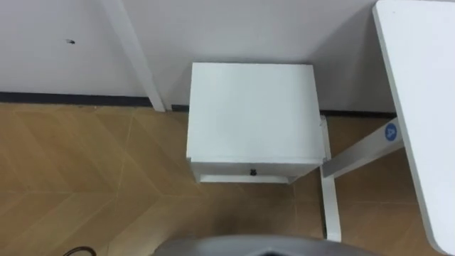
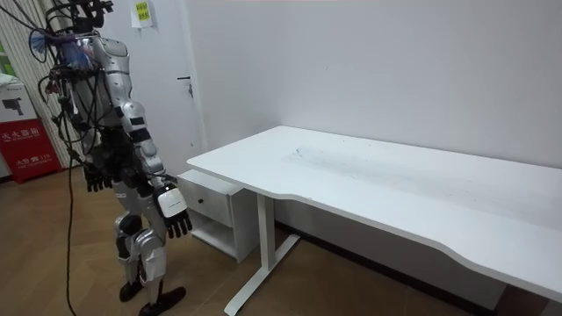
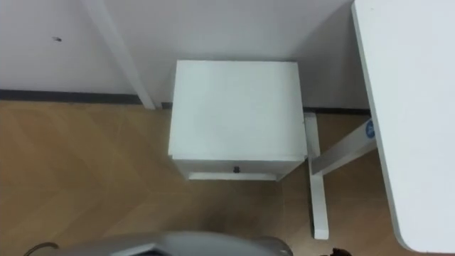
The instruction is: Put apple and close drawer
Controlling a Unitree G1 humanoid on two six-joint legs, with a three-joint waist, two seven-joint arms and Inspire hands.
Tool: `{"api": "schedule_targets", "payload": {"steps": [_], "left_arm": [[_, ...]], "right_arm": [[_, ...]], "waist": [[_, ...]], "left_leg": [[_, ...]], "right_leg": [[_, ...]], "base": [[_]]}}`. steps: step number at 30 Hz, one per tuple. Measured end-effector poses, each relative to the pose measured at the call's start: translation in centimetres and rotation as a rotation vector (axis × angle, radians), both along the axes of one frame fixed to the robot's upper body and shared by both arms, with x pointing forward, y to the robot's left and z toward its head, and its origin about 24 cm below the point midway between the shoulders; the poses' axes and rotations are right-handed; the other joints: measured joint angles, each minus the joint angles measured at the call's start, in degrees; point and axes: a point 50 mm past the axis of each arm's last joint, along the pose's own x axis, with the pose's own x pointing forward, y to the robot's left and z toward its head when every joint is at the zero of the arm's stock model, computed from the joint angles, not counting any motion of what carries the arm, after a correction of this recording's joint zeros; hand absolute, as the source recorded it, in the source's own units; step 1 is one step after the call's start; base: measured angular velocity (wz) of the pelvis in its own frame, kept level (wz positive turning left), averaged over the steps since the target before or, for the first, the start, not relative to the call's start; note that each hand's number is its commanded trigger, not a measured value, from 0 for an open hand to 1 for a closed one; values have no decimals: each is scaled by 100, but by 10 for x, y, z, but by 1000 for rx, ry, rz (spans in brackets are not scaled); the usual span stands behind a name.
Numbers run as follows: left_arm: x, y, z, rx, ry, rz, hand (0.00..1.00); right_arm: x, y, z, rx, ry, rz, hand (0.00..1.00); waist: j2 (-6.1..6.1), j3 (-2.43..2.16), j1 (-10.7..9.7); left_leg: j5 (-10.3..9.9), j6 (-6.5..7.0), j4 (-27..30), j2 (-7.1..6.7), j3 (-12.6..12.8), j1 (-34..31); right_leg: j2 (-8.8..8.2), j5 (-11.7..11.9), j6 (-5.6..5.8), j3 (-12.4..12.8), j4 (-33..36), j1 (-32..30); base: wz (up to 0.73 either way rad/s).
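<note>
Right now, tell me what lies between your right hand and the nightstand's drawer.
Nothing. In the room view the right hand hangs open short of the drawer, with only wood floor below the gap.

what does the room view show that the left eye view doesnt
Room view's own: the robot standing before the nightstand, with its left hand and right hand hanging open at its sides. There is a door behind it, and the desk top stretches away along the wall.
Left eye view's own: the nightstand's top seen from straight above, and a blue sticker on the desk leg.
Shared: the nightstand, its drawer looking shut, the white desk and the wood floor.
</note>
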Motion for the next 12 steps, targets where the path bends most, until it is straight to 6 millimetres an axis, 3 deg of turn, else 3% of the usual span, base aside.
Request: {"api": "schedule_targets", "payload": {"steps": [3,8,12], "left_arm": [[-1,-1,0,-2,5,-1,0],[-11,-2,-2,-8,50,-9,0],[-20,-4,-2,-12,91,-24,0]], "right_arm": [[1,0,0,18,-5,-9,0],[-2,1,-1,40,13,-18,0],[-9,1,-1,41,31,-20,0]], "waist": [[-7,16,1],[-10,24,27],[30,-2,42]], "left_leg": [[-38,-69,-41,25,-11,74],[-42,-71,-63,32,-22,112],[-40,-70,-62,34,-33,165]], "right_leg": [[28,-36,-27,-26,10,20],[38,-35,-30,-29,38,78],[35,-34,-30,-44,105,101]], "base": [[3],[0],[0]]}}
